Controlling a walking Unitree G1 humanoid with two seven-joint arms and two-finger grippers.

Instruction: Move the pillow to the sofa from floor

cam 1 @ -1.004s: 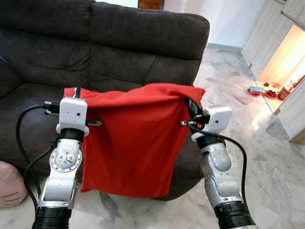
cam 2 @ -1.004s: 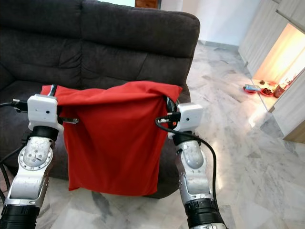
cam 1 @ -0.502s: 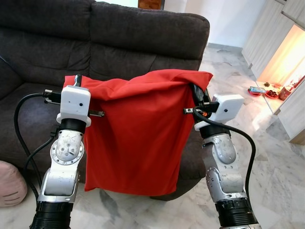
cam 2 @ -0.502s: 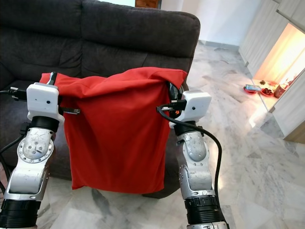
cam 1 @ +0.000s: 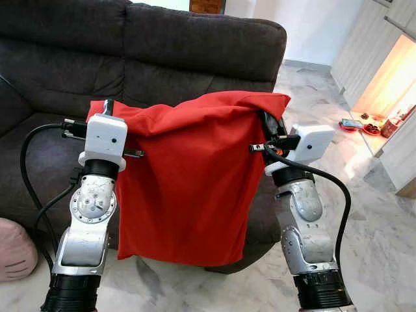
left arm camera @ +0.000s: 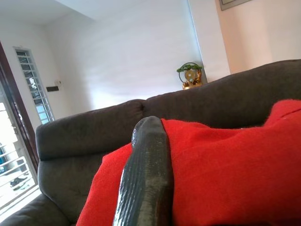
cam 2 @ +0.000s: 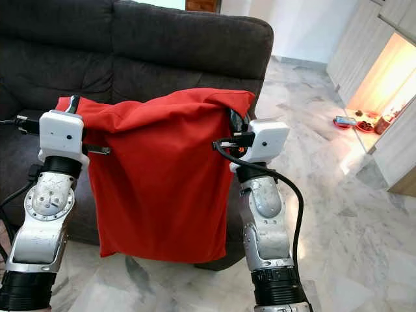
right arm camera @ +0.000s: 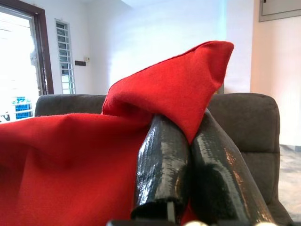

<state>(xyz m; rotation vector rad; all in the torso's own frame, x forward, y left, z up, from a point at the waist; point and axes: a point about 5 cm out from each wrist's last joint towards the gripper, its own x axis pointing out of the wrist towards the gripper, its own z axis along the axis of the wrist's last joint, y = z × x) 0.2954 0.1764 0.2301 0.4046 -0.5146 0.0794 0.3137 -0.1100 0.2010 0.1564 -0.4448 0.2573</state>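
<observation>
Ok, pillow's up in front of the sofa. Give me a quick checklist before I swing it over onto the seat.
1. Right gripper grip: black fingers pinch the red pillow by its top corner. Ok.
2. Left gripper grip: one finger lies against the pillow's other top corner; the second is hidden. Cannot tell.
3. Pillow off the floor: it hangs between both arms, bottom edge above the marble. Ok.
4. Pillow clear of the sofa seat front: its lower part hangs below seat level. Not ok, lift first.
5. Landing spot: the seat behind the pillow is hidden. Cannot tell.
6. Level hold: top edge roughly even. Ok.
</observation>
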